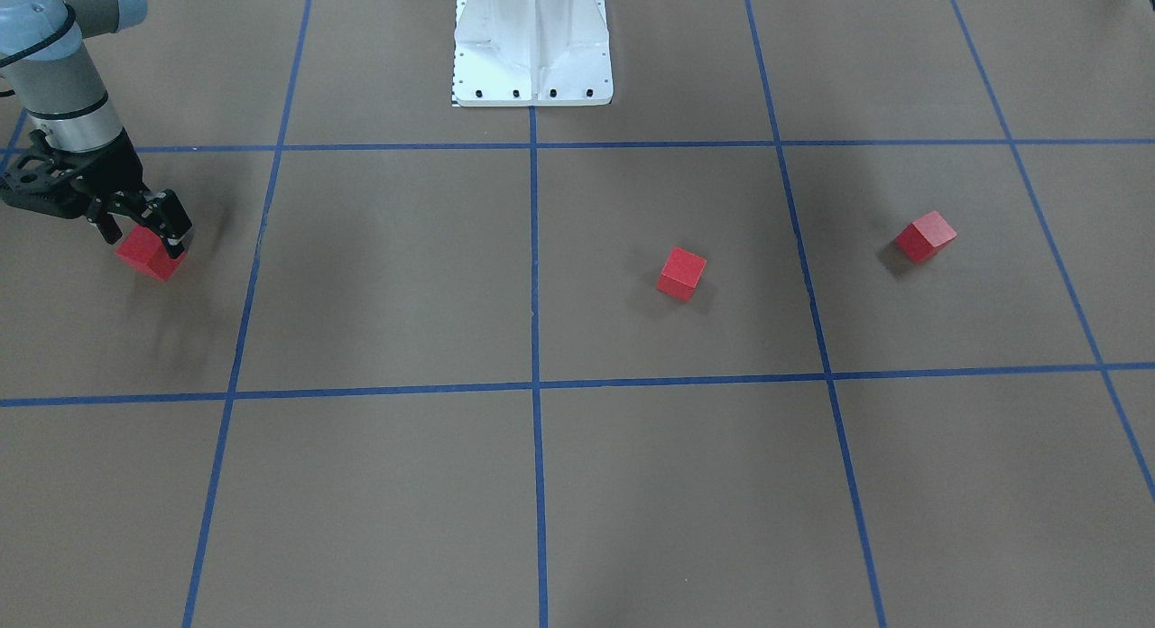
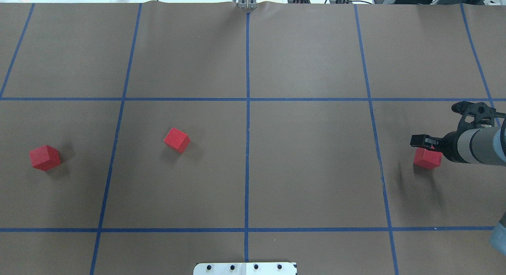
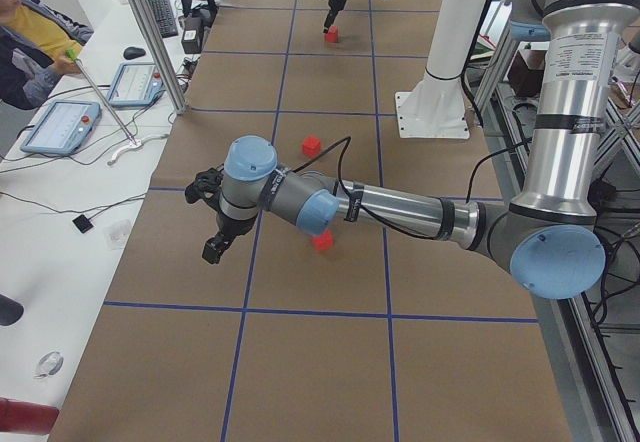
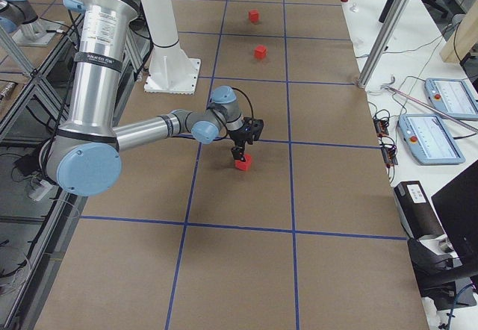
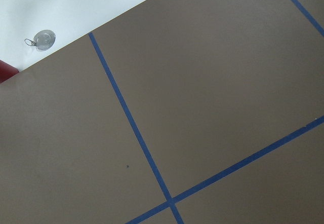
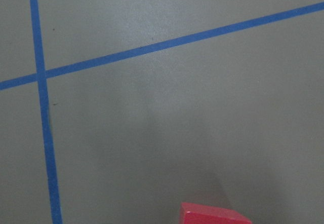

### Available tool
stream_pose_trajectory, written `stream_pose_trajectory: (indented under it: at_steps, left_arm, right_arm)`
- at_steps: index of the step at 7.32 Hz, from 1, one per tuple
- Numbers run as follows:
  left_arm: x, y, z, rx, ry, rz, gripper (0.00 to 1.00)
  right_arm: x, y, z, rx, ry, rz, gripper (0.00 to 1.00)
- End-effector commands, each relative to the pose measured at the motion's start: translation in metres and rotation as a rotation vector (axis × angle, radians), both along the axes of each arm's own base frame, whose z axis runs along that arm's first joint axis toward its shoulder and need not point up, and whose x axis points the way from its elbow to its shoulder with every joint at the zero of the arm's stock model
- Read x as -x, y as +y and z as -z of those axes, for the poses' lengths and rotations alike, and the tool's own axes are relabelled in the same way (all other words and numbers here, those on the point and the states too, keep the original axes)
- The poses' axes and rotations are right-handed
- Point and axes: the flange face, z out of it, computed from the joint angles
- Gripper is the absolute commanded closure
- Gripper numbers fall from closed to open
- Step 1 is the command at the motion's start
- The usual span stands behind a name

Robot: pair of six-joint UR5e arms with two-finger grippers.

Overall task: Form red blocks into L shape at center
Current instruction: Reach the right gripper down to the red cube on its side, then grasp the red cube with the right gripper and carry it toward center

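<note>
Three red blocks lie apart on the brown taped tabletop. One [image 1: 681, 273] [image 2: 176, 140] sits a little to my left of the center line [image 2: 248, 164]. A second [image 1: 925, 236] [image 2: 44, 157] is far out on my left. My right gripper [image 1: 143, 231] [image 2: 425, 142] is open around the third block [image 1: 149, 256] [image 2: 427, 159] far on my right, fingers on either side of its top; its edge shows in the right wrist view [image 6: 212, 215]. My left gripper [image 3: 212, 247] shows only in the exterior left view, over bare table, and I cannot tell its state.
The white robot base [image 1: 532, 50] [image 2: 245, 268] stands at my edge of the table on the center line. A seated operator [image 3: 30, 32] and tablets [image 3: 60, 127] are beyond the far edge. A small metal ring [image 5: 44, 39] lies off the paper.
</note>
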Motion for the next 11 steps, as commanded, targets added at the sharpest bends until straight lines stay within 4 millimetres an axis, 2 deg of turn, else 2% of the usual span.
stream_pose_trajectory:
  at_steps: [1, 2, 3, 4, 5, 6, 7, 9, 11]
  left_arm:
    - [0.000, 0.000, 0.001, -0.002, 0.000, 0.000, 0.00]
    - [0.000, 0.000, 0.000, 0.000, 0.000, 0.000, 0.00]
    - [0.000, 0.000, 0.001, -0.002, 0.000, 0.000, 0.00]
    - [0.000, 0.000, 0.001, -0.002, 0.000, 0.000, 0.00]
    - [0.000, 0.000, 0.001, -0.002, 0.000, 0.000, 0.00]
    - [0.000, 0.000, 0.001, -0.001, 0.001, 0.001, 0.00]
    - [0.000, 0.000, 0.001, -0.001, 0.001, 0.001, 0.00]
    - [0.000, 0.000, 0.001, 0.002, 0.001, 0.002, 0.00]
    - [0.000, 0.000, -0.001, 0.006, 0.001, 0.003, 0.00]
  right_arm:
    - [0.002, 0.002, -0.009, 0.002, 0.018, -0.002, 0.05]
    - [0.005, 0.003, -0.016, 0.001, 0.036, -0.001, 0.05]
    - [0.007, 0.004, -0.017, -0.002, 0.041, -0.002, 0.14]
    - [0.008, 0.005, -0.017, -0.005, 0.040, 0.004, 0.53]
    - [0.010, 0.006, -0.016, -0.011, 0.040, 0.014, 0.82]
    - [0.012, 0.006, -0.011, -0.019, 0.034, 0.018, 1.00]
    - [0.013, 0.005, 0.005, -0.053, 0.016, 0.036, 1.00]
    - [0.014, 0.004, 0.074, -0.206, -0.056, 0.107, 1.00]
    - [0.069, -0.035, 0.167, -0.350, -0.184, 0.121, 1.00]
